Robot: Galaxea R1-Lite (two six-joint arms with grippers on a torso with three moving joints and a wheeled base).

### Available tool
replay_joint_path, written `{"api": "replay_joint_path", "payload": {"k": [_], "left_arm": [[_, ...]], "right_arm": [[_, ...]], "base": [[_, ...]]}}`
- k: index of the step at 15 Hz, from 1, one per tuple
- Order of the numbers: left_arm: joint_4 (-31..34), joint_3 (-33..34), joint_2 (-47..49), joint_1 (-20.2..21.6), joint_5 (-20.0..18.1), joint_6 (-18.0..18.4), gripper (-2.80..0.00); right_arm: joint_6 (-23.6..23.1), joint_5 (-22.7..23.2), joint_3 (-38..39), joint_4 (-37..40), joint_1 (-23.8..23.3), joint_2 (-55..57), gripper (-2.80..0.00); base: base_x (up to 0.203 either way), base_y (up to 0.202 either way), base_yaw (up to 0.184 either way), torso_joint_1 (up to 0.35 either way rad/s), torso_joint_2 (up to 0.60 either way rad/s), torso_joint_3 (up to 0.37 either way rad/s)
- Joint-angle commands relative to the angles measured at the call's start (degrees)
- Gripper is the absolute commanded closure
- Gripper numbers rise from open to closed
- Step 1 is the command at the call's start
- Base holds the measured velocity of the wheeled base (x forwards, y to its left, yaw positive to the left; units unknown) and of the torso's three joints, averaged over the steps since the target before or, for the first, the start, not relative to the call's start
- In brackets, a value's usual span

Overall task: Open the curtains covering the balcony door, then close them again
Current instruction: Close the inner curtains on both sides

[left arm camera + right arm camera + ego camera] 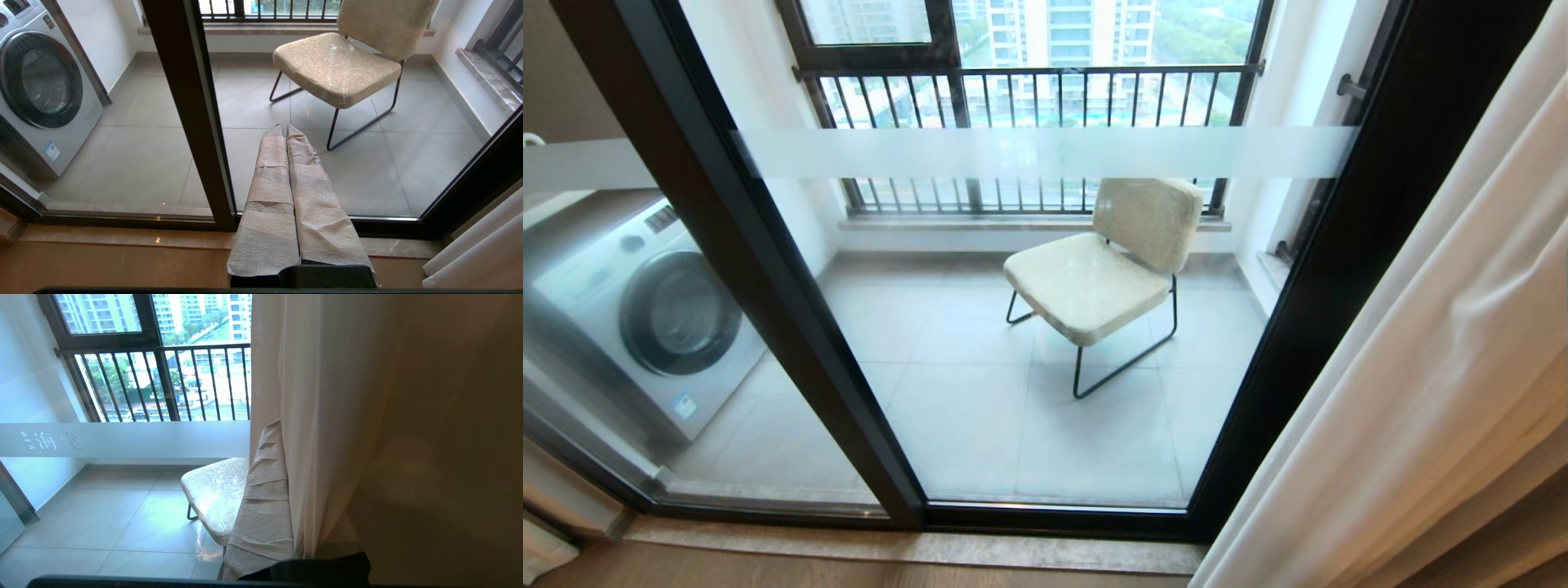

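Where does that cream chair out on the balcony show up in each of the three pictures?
Head view: chair right of centre, behind the glass.
Left wrist view: chair upper right.
Right wrist view: only its seat shows, low centre, beside the curtains.
Shared landmark: black-barred railing.

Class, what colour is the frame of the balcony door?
Black; the balcony door frame shows best in the head view.

We see a cream upholstered chair (1107,269) on thin black metal legs standing on the grey tiled floor (964,408) of the balcony. To its left a silver front-loading washing machine (645,318) sits against the wall. Behind the chair runs a black-barred railing (1029,106), with apartment towers (1070,33) and trees beyond it.
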Motion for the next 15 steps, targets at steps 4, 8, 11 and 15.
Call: {"api": "replay_joint_path", "payload": {"k": [4, 8, 11, 15], "left_arm": [[-0.01, 0.01, -0.02, 0.0, 0.02, -0.02, 0.0], [-0.01, 0.01, -0.02, 0.0, 0.02, -0.02, 0.0], [-0.01, 0.01, -0.02, 0.0, 0.02, 0.07, 0.0], [0.08, 0.01, -0.02, 0.0, 0.11, 0.15, 0.0]], "right_arm": [[-1.23, 0.09, -0.35, -3.68, 0.7, 3.82, 0.0], [-1.52, -0.7, -1.02, -5.84, 2.53, 6.75, 0.0], [-2.11, -5.08, -3.29, -8.06, 4.98, 9.77, 0.0], [-2.4, -5.82, -3.87, -10.61, 6.3, 12.37, 0.0]], "base": [[0.0, 0.194, -0.001, 0.004, 0.0, 0.001], [0.0, 0.192, -0.001, 0.001, 0.0, 0.003], [0.0, 0.193, -0.002, 0.002, 0.0, 0.002], [0.0, 0.192, -0.001, 0.002, 0.0, 0.0]]}}
